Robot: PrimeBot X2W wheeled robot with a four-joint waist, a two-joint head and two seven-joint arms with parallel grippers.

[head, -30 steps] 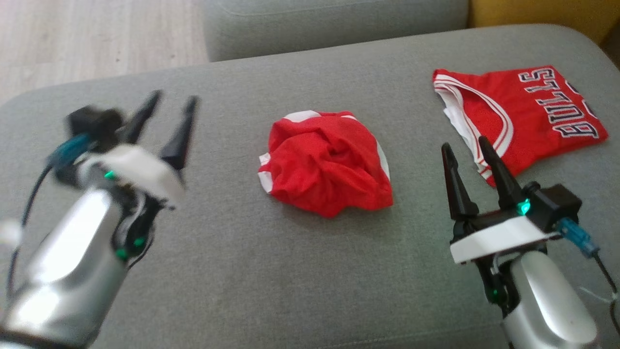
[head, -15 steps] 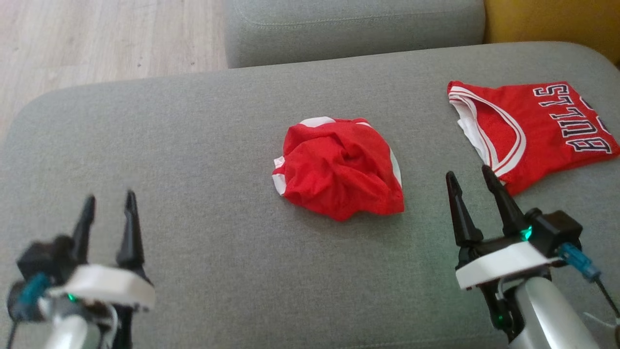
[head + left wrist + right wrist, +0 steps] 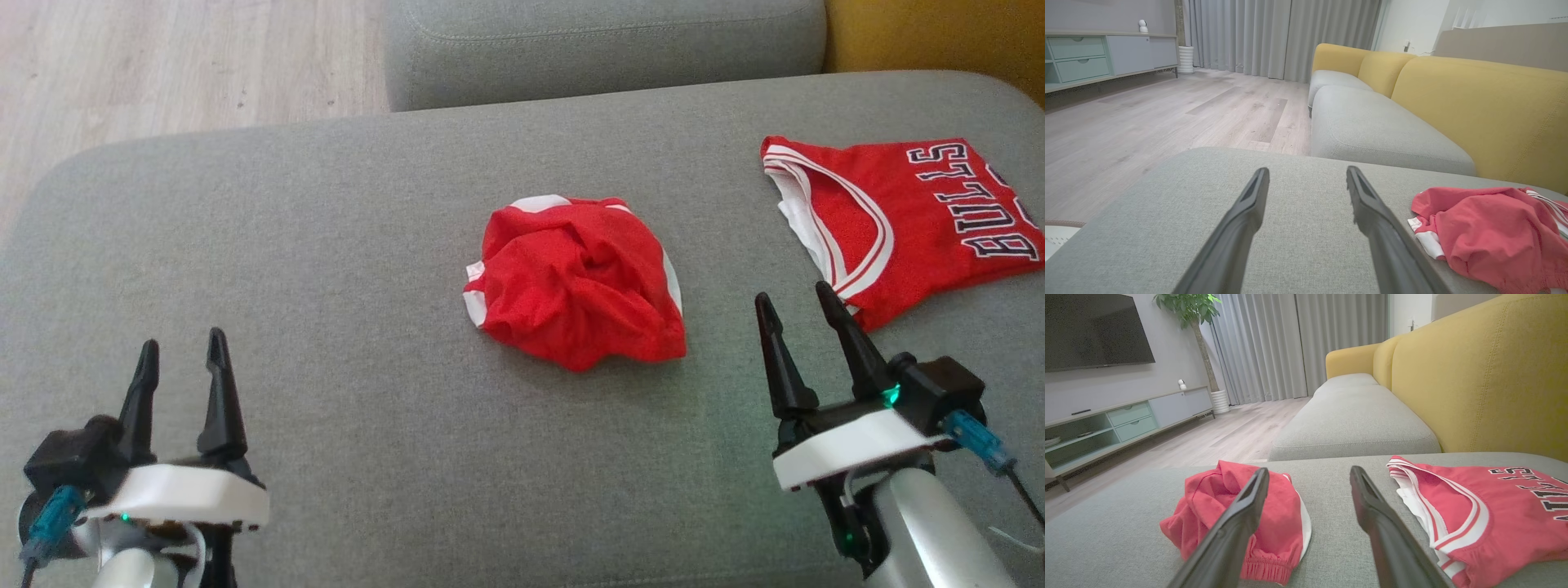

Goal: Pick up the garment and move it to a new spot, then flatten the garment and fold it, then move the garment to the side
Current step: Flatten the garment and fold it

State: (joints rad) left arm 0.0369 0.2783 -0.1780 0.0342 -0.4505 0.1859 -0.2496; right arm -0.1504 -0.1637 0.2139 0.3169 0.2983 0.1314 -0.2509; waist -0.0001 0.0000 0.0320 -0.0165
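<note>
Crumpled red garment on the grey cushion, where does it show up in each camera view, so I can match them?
Head view: the crumpled red garment lies at centre.
Left wrist view: the garment sits lower right, right of the fingers.
Right wrist view: the garment sits lower left, behind one of the fingers.
Shared landmark: the yellow backrest, beyond it in every view.

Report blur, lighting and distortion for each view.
Head view: mostly sharp, even soft light, faint shadow under the crumpled garment, green light on the right gripper. Left wrist view: wide-angle stretch, fingers of the left gripper loom large. Right wrist view: same stretch; jersey lettering crisp.
</note>
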